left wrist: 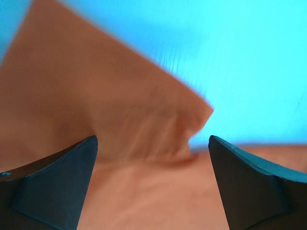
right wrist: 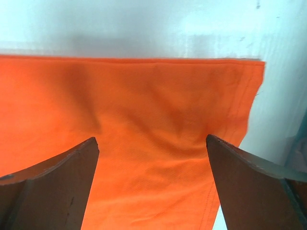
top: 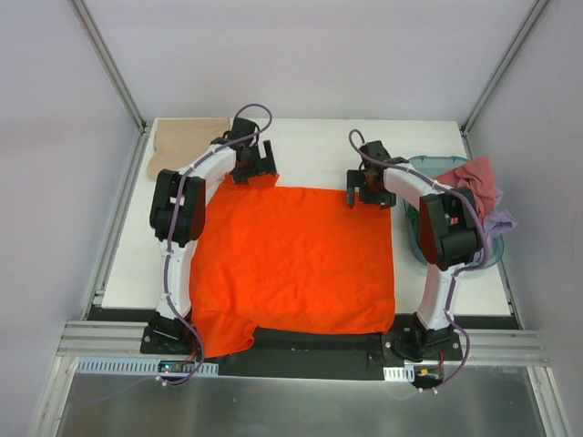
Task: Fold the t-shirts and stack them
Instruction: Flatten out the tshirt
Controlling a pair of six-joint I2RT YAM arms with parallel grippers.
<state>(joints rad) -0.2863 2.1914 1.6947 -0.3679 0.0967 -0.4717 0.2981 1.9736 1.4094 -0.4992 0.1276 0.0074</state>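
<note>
The bright orange t-shirt (top: 291,259) lies spread flat on the white table, one sleeve hanging over the near edge at the left. My left gripper (top: 252,170) is open over its far left corner, where the cloth (left wrist: 120,129) is rucked up between the jaws. My right gripper (top: 369,196) is open over the far right corner of the shirt (right wrist: 144,124), fingers straddling the hem. A tan-beige t-shirt (top: 187,141) lies at the far left corner of the table. Pink (top: 474,177) and lilac (top: 499,221) garments hang from the tub.
A teal plastic tub (top: 414,238) stands at the right side of the table, close behind my right arm. Grey walls and metal frame posts enclose the table. The black mounting rail (top: 301,350) runs along the near edge.
</note>
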